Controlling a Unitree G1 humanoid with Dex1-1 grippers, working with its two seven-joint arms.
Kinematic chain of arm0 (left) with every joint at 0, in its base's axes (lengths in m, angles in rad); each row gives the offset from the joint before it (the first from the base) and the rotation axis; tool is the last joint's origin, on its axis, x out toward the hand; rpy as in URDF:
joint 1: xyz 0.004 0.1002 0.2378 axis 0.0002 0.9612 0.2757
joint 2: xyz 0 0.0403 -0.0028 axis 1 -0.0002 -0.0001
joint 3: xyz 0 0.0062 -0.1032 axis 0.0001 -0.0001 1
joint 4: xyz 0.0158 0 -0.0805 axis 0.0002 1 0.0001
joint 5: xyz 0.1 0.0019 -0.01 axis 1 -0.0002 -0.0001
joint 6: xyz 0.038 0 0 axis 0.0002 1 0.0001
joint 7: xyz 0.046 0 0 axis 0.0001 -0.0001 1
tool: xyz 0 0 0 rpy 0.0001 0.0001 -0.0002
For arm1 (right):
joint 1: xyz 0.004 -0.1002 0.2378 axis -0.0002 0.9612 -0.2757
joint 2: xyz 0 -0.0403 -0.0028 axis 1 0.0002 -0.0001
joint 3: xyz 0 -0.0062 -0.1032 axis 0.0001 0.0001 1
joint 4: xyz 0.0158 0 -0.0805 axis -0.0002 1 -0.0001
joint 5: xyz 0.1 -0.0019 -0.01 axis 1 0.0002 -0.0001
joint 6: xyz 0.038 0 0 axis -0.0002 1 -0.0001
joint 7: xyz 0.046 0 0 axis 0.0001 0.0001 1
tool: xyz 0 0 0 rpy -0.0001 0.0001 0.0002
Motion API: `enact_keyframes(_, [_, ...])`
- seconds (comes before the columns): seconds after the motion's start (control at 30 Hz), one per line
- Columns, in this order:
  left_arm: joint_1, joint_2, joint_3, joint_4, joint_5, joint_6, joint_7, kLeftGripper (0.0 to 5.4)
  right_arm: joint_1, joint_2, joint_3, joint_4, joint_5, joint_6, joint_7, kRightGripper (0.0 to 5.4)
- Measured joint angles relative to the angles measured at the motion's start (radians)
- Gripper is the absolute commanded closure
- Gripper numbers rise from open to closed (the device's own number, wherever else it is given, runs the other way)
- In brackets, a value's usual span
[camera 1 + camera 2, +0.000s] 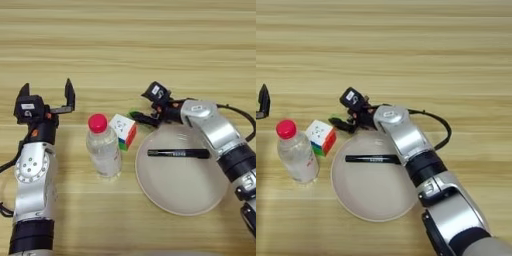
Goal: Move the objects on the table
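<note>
A clear bottle (103, 150) with a red cap stands upright on the table (125, 45), left of centre. Just to its right sits a small cube (123, 130) with a white top and green and red sides. A black marker pen (178, 153) lies across the cream plate (180, 195). My right gripper (141, 117) reaches in from the right over the plate's far rim, just behind the cube. A small bright-green piece (133, 114) shows at its tip; whether it is held is unclear. My left gripper (47, 95) stands open and empty, left of the bottle.
The plate fills the right front of the table. A black cable (443, 131) loops beside my right forearm. Bare wood stretches across the far half of the table.
</note>
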Motion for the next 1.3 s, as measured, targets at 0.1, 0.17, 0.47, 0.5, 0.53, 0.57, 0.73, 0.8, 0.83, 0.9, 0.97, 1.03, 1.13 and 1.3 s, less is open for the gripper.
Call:
enact_keyframes(0.1, [0.000,-0.001,-0.001,0.000,0.000,-0.001,0.001,0.00,0.033,-0.046,-0.017,-0.124,0.017,0.045,0.032,0.93])
enact_keyframes(0.17, [0.000,-0.002,-0.001,0.000,0.000,-0.001,0.002,0.00,0.048,-0.088,-0.040,-0.197,0.033,0.071,0.053,0.74])
enact_keyframes(0.47, [-0.001,-0.006,-0.004,0.005,0.000,-0.003,0.002,0.00,0.118,-0.252,-0.119,-0.416,0.127,0.117,0.173,0.03])
enact_keyframes(0.5, [-0.001,-0.006,-0.004,0.005,0.000,-0.003,0.003,0.00,0.124,-0.271,-0.128,-0.430,0.139,0.116,0.184,0.03])
enact_keyframes(0.53, [-0.002,-0.006,-0.004,0.005,0.000,-0.003,0.003,0.00,0.130,-0.289,-0.134,-0.436,0.147,0.115,0.202,0.03])
enact_keyframes(0.57, [-0.002,-0.007,-0.004,0.006,0.000,-0.003,0.003,0.00,0.136,-0.311,-0.139,-0.439,0.160,0.113,0.225,0.03])
enact_keyframes(0.73, [-0.002,-0.007,-0.005,0.012,0.000,-0.004,0.003,0.00,0.179,-0.408,-0.150,-0.459,0.235,0.059,0.391,0.03])
enact_keyframes(0.8, [-0.002,-0.007,-0.004,0.013,0.000,-0.004,0.003,0.00,0.187,-0.434,-0.149,-0.460,0.255,0.052,0.454,0.03])
enact_keyframes(0.83, [-0.002,-0.007,-0.004,0.013,0.000,-0.004,0.003,0.00,0.190,-0.455,-0.147,-0.455,0.262,0.050,0.486,0.03])
enact_keyframes(0.9, [-0.002,-0.007,-0.004,0.013,0.000,-0.004,0.003,0.00,0.191,-0.475,-0.145,-0.438,0.272,0.044,0.528,0.03])
enact_keyframes(0.97, [-0.002,-0.007,-0.004,0.014,0.000,-0.004,0.003,0.00,0.191,-0.492,-0.134,-0.416,0.272,0.028,0.569,0.03])
enact_keyframes(1.03, [-0.002,-0.007,-0.004,0.014,0.000,-0.004,0.003,0.00,0.191,-0.499,-0.124,-0.397,0.272,0.008,0.600,0.03])
enact_keyframes(1.13, [-0.002,-0.007,-0.003,0.014,0.000,-0.004,0.002,0.00,0.192,-0.508,-0.107,-0.387,0.268,-0.006,0.625,0.03])
enact_keyframes(1.3, [-0.002,-0.006,-0.003,0.014,0.000,-0.005,0.001,0.00,0.216,-0.511,-0.055,-0.382,0.227,-0.035,0.633,0.03])
